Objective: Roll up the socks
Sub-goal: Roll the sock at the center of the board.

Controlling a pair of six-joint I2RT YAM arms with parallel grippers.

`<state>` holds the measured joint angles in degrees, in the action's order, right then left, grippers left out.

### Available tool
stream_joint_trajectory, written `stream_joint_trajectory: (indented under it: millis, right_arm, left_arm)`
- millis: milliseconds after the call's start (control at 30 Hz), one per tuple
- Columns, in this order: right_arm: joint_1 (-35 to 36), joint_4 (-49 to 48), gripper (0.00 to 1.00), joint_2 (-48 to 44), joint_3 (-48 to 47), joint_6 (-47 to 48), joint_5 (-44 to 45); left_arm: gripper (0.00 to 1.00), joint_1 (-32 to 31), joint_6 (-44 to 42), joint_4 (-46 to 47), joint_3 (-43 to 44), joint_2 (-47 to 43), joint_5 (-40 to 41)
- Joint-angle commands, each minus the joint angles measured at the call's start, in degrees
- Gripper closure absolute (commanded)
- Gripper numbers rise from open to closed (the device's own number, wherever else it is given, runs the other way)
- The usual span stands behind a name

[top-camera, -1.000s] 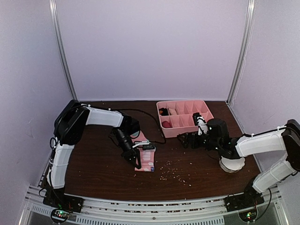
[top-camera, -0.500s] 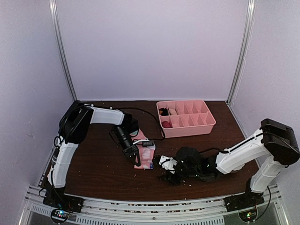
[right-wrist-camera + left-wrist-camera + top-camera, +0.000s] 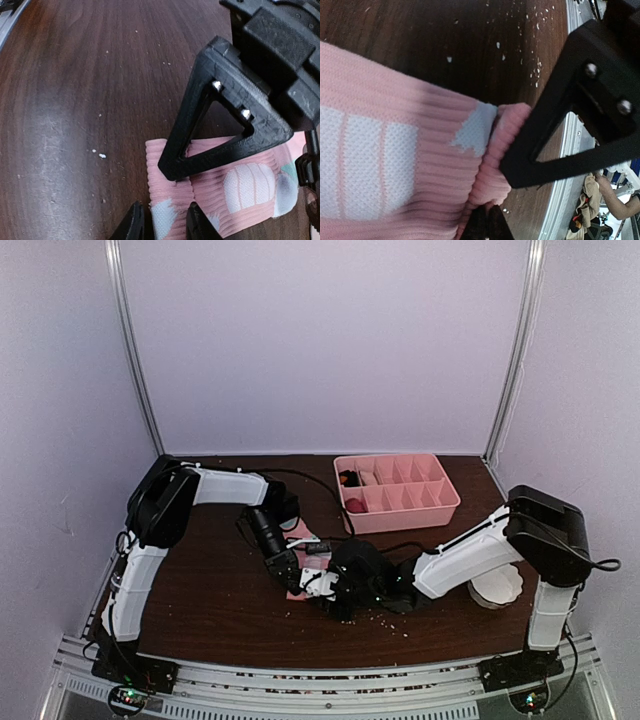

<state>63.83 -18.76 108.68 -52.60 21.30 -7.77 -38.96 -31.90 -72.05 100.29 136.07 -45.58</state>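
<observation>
Sock (image 3: 250, 185) pinched in left fingers (image 3: 192, 110), edge between parted right fingers (image 3: 132, 224)

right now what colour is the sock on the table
Ribbed pink sock with pale whitish-mint patches; the left wrist view shows it best.

Dark wooden table (image 3: 200, 590) bears a pink sock (image 3: 380, 150), pink tray (image 3: 400, 520) and crumbs (image 3: 385, 618).

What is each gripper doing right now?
Left gripper: shut on the pink ribbed fabric sock.
Right gripper: fingers straddle that sock's corner; whether it grips cannot be told.
</observation>
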Motion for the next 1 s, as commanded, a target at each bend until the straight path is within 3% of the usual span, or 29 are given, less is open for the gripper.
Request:
stream_joint_trajectory:
  millis: [0,133,267,333,433,600,633,667,700,967]
  right_arm:
    - [-1.6,3.1,0.80,2.0,-1.3,-0.7,-3.2]
    - [-3.3,5.0,0.89,3.9,-2.2,-3.7,-6.2]
    - [-5.3,7.6,1.00,4.8,-3.2,-7.8,-12.8]
    - [-6.4,9.2,1.00,5.1,-3.7,-10.1,-15.6]
    - [-8.8,12.0,1.00,5.9,-4.7,-14.7,-21.8]
    - [-12.5,13.3,1.00,8.7,-5.8,-25.4,-29.4]
    - [-12.9,13.4,1.00,9.1,-6.0,-27.0,-30.4]
    - [-13.3,13.6,1.00,9.5,-6.1,-28.4,-31.2]
    - [-13.8,13.7,1.00,9.9,-6.3,-29.8,-32.0]
    - [-18.4,14.0,1.00,13.1,-8.0,-41.8,-39.1]
  left_arm:
    - [0.90,0.0,-2.8,3.7,-1.0,2.2,8.1]
    - [0.82,0.3,-5.1,4.6,-2.9,-0.7,6.3]
    - [0.80,0.7,-5.0,11.9,-8.6,-7.8,7.5]
    - [0.73,1.1,-3.8,18.0,-12.6,-12.7,9.3]
    - [0.55,1.2,-4.5,24.4,-17.4,-19.6,11.3]
    - [0.49,0.4,-8.4,30.3,-22.8,-25.3,15.0]
    - [0.39,0.0,-8.3,31.4,-23.4,-25.7,16.8]
    - [0.15,-0.5,-8.6,32.3,-24.1,-26.5,18.2]
    - [0.04,-0.9,-9.3,32.7,-24.7,-26.9,19.0]
    - [0.02,-5.6,-10.1,37.9,-28.4,-29.0,25.6]
